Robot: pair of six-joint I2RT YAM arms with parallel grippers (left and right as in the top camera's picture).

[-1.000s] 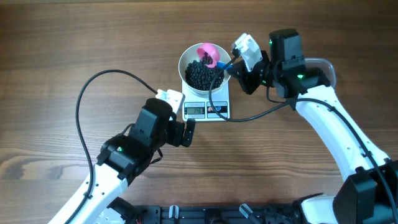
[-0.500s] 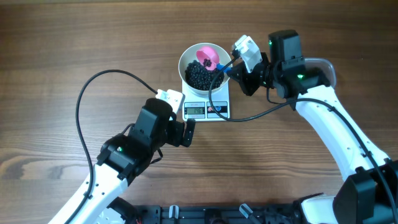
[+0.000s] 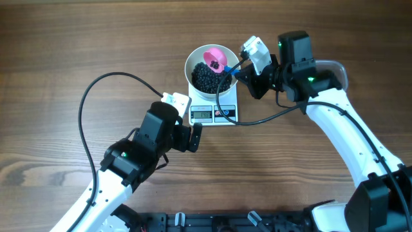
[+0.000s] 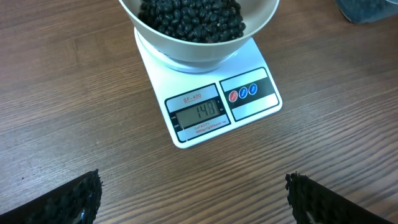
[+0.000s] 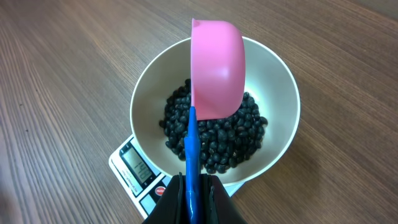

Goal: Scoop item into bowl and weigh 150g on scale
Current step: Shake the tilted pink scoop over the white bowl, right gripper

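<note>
Scoop (image 5: pixel 216 68) over bowl (image 5: pixel 277 81) of beans (image 5: pixel 217 143) — on scale (image 4: pixel 205 78).

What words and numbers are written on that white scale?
"SF-400": red, on the scale, above its display.
"148": on the display.
Tiny print under the display: too small to read.
Signs on the round buttons: too blurred to read.

**Cropped, covered and unreadable**

Ahead of the left end effector (image 4: pixel 196 199), whose fingers show only as dark tips at the bottom corners, the bowl (image 4: pixel 186 56) and its beans (image 4: pixel 189 18) are cropped by the top edge. Ahead of the right end effector (image 5: pixel 191 202), the scoop (image 5: pixel 214 68) shows only its back, so its hollow is hidden. Beyond it the bowl covers most of the scale (image 5: pixel 127 168), whose display is too small to read there.
</note>
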